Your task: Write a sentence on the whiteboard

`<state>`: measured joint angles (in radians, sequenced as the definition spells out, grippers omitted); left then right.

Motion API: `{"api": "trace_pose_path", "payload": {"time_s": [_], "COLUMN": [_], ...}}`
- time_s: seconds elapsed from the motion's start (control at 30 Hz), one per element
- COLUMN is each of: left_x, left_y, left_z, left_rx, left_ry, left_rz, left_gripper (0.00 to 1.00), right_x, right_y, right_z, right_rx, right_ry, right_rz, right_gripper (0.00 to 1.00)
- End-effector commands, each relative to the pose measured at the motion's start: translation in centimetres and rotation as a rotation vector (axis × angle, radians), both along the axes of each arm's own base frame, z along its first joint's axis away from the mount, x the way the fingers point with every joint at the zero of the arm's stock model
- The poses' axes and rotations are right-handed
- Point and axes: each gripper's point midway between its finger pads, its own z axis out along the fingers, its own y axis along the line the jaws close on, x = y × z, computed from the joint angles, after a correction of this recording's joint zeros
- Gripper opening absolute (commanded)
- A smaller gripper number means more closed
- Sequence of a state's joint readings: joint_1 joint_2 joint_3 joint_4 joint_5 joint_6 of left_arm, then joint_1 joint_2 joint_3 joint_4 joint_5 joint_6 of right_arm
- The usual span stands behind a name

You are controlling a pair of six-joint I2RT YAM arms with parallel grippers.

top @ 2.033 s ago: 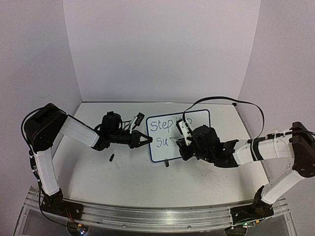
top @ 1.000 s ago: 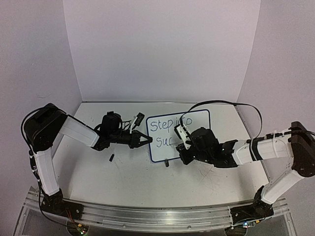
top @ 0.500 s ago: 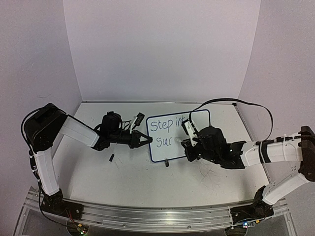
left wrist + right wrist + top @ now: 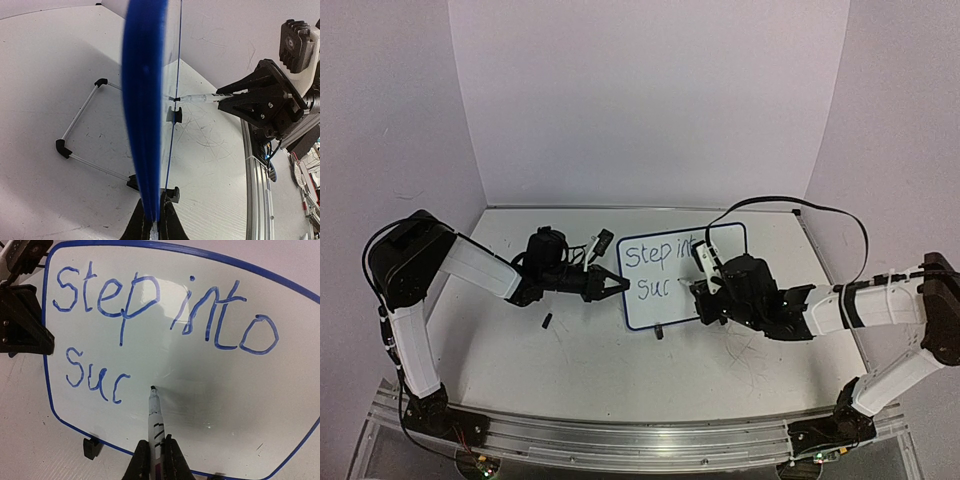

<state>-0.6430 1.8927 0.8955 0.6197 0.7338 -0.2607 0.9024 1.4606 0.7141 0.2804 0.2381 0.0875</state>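
On whiteboard — sentence "Step into Suc" | L gripper clamps it | R gripper pinches marker

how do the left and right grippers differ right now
The left gripper is shut on the whiteboard, at its blue edge; the right gripper is shut on a marker. The left gripper grips the board edge-on from its side; the right gripper faces the written side, marker tip by "Suc". Both are closed on something.

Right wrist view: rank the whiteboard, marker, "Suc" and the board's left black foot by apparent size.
1. whiteboard
2-3. Suc and marker: they look about alike, and the marker is nearer the camera, so they are unranked.
4. foot
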Motion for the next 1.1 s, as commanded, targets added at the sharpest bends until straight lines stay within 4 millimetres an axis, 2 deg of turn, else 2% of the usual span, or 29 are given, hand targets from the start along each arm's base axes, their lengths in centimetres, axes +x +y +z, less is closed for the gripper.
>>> {"api": "trace_pose_path", "payload": {"time_s": [0.0,0.23,1.07], "left_x": [1.1,1.2,1.3], "left_y": [1.2,1.3,1.1], "left_z": [-2.3,-2.1,-2.1], "left_rx": [0.100,0.100,0.098], "left_ry": [0.001,-0.004,-0.005], "left_rz": [0.076,0.079,0.075], "left_gripper": [0.00,0.00,0.00], "right_x": [1.3,1.4,-0.2], "right_y": [0.7,1.1,1.8], "right_z": [1.9,1.9,-0.2], "right_rx": [0.045,0.043,0.011], "right_ry": [-0.043,-0.039,0.037], "right_rz": [-0.039,-0.023,0.047], "right_gripper": [0.00,0.00,0.00]}}
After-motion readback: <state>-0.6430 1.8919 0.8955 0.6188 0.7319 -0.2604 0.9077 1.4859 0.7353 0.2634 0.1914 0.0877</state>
